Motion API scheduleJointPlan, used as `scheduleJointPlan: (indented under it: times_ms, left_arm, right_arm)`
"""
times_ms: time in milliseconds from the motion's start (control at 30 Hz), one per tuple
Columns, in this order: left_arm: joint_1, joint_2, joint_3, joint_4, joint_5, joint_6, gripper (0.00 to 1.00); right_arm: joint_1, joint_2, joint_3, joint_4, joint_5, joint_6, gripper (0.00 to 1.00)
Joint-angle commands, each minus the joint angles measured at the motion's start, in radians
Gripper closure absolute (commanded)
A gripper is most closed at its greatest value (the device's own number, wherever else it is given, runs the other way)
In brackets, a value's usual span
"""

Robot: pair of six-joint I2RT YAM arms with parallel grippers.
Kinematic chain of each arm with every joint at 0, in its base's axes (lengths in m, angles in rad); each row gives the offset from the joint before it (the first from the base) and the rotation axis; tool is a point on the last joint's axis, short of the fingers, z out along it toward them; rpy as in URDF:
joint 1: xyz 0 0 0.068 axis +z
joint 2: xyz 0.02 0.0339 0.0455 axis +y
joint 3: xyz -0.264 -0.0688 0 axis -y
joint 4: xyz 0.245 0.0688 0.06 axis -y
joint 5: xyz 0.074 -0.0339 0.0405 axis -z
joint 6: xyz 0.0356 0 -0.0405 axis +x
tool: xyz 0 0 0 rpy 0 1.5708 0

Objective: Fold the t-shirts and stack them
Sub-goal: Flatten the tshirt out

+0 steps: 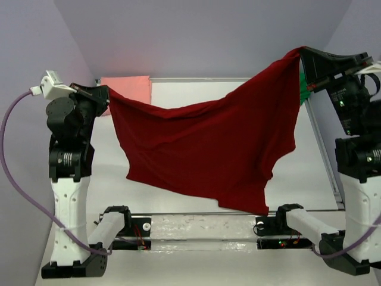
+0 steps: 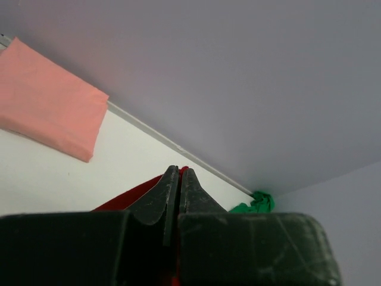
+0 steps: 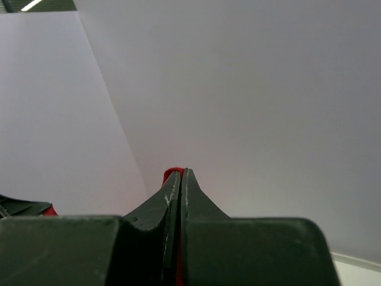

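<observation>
The dark red t-shirt (image 1: 202, 149) hangs spread in the air between both arms, sagging in the middle, its lower edge near the table's front. My left gripper (image 1: 106, 95) is shut on its left upper corner; red cloth (image 2: 128, 196) shows beside the closed fingers (image 2: 178, 176). My right gripper (image 1: 303, 55) is shut on its right upper corner, raised higher; red cloth (image 3: 171, 174) pokes out at the fingertips (image 3: 181, 174). The salmon pink t-shirt (image 1: 128, 86) lies folded at the table's back left (image 2: 47, 110). The bright green t-shirt (image 1: 305, 89) is bunched at the back right (image 2: 257, 204), mostly hidden.
A white table (image 1: 333, 179) with a metal rail (image 1: 202, 79) along the back and right edges. Pale walls enclose the space. A purple cable (image 1: 18, 179) loops beside the left arm. The arm bases sit at the near edge.
</observation>
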Motion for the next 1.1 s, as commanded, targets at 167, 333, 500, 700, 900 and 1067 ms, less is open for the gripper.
scheduleJointPlan:
  times_ms: [167, 333, 500, 700, 900, 1067]
  left_arm:
    - [0.017, 0.176, 0.127, 0.169, -0.030, 0.048, 1.00]
    - [0.029, 0.158, 0.178, 0.148, -0.039, 0.057, 1.00]
    - [0.029, 0.075, 0.208, 0.069, -0.082, 0.080, 1.00]
    - [0.029, -0.117, 0.205, -0.020, -0.139, 0.105, 1.00]
    - [0.029, -0.230, 0.222, -0.128, -0.168, 0.082, 1.00]
    - [0.029, -0.272, 0.241, -0.153, -0.186, 0.077, 1.00]
  right_arm:
    - [-0.007, 0.169, 0.114, 0.186, 0.003, -0.042, 1.00]
    - [-0.007, 0.199, 0.192, 0.186, -0.037, -0.005, 1.00]
    - [-0.007, 0.162, 0.299, 0.152, -0.106, 0.062, 1.00]
    - [-0.007, 0.053, 0.362, 0.096, -0.146, 0.133, 1.00]
    - [-0.007, -0.064, 0.402, 0.038, -0.152, 0.165, 1.00]
    - [-0.007, -0.085, 0.483, -0.016, -0.166, 0.171, 1.00]
